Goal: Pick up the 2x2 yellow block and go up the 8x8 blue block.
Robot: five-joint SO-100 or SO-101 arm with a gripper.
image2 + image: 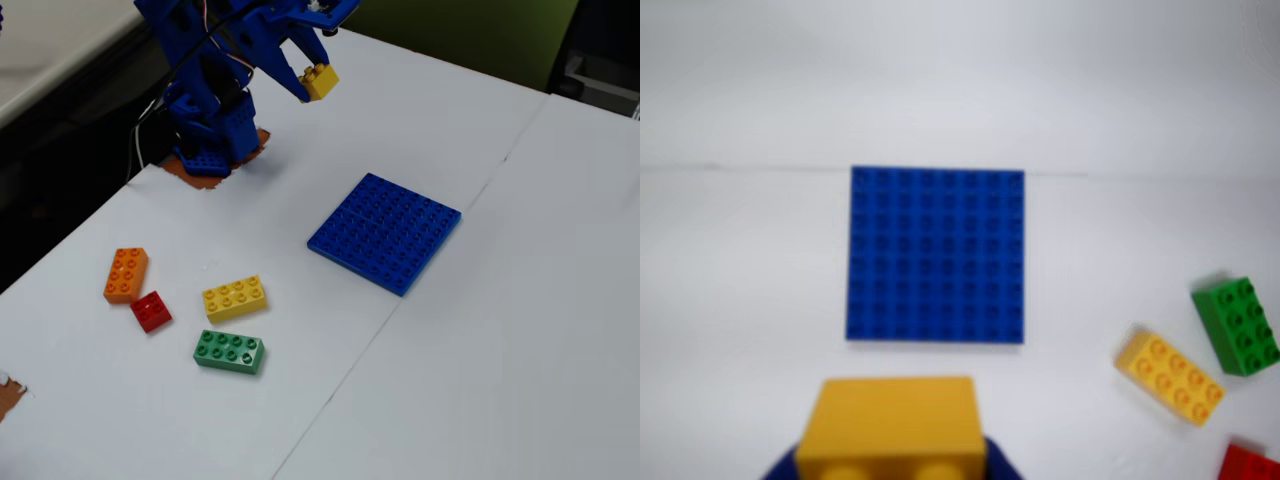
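Note:
My gripper (318, 80) is shut on the 2x2 yellow block (320, 79) and holds it high above the table, up and to the left of the 8x8 blue block (385, 231) in the fixed view. In the wrist view the yellow block (892, 428) fills the bottom centre, blurred, with blue fingers (783, 468) showing at both lower corners. The blue plate (936, 254) lies flat just beyond it, square-on, with nothing on it.
Loose bricks lie on the white table left of the plate: a long yellow brick (234, 297), a green brick (229, 351), a red brick (151, 311) and an orange brick (126, 274). The arm's base (210, 130) stands at the table's far-left edge. A seam (440, 250) crosses the table.

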